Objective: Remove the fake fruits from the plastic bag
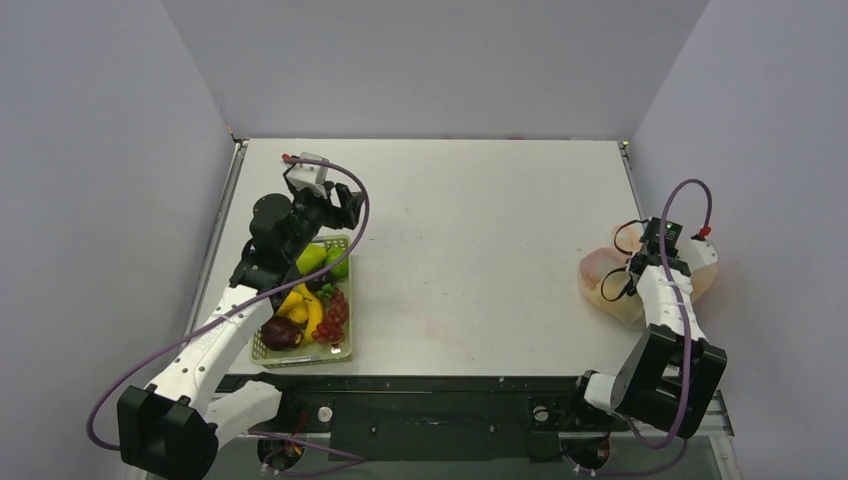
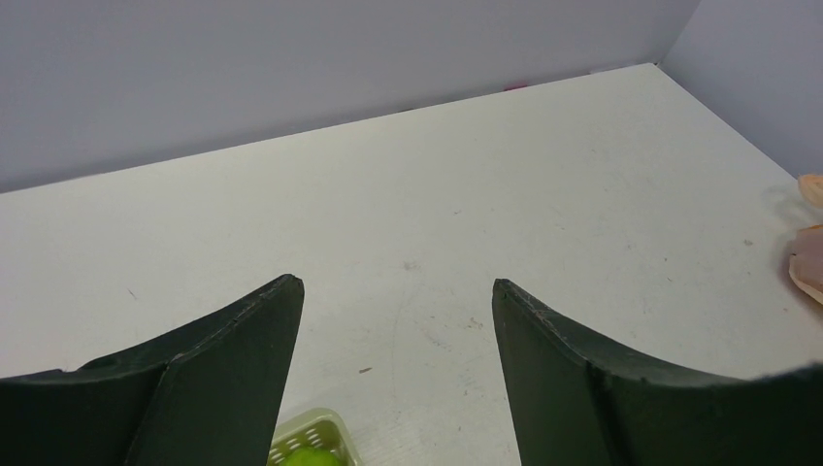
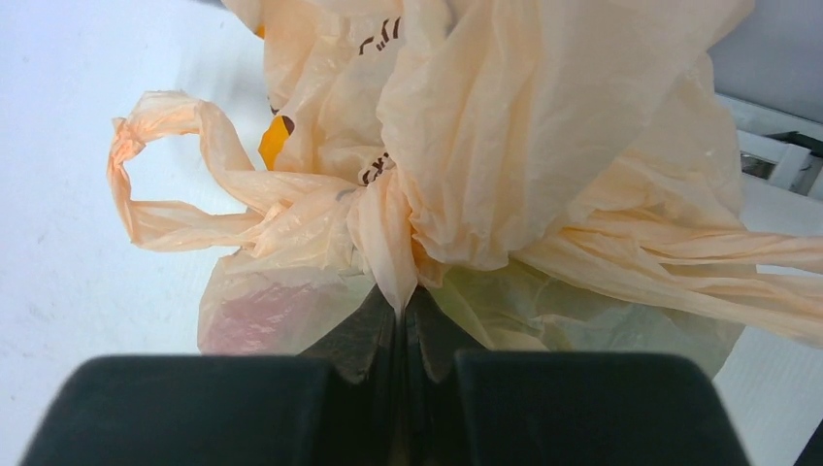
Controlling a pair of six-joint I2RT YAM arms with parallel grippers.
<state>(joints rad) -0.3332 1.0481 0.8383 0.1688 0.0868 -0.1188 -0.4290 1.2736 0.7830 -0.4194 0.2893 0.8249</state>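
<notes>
The peach-orange plastic bag (image 1: pixel 605 275) lies at the table's right edge. My right gripper (image 1: pixel 655 250) sits over it. In the right wrist view the gripper (image 3: pixel 400 301) is shut on a gathered fold of the plastic bag (image 3: pixel 543 146), its jaws pressed together on the film. A reddish shape (image 3: pixel 262 311) and a greenish shape (image 3: pixel 514 301) show through the bag's skin. Several fake fruits (image 1: pixel 305 305) lie in the green basket (image 1: pixel 300 355) at the left. My left gripper (image 1: pixel 345 205) hangs open just beyond the basket's far end and holds nothing; the left wrist view shows the gripper (image 2: pixel 398 283) over bare table.
A loop handle (image 3: pixel 146 155) of the bag sticks out to the left in the right wrist view. The basket's corner (image 2: pixel 311 427) shows between the left fingers. Grey walls close the table on three sides. The bag's edge (image 2: pixel 807 262) shows at far right.
</notes>
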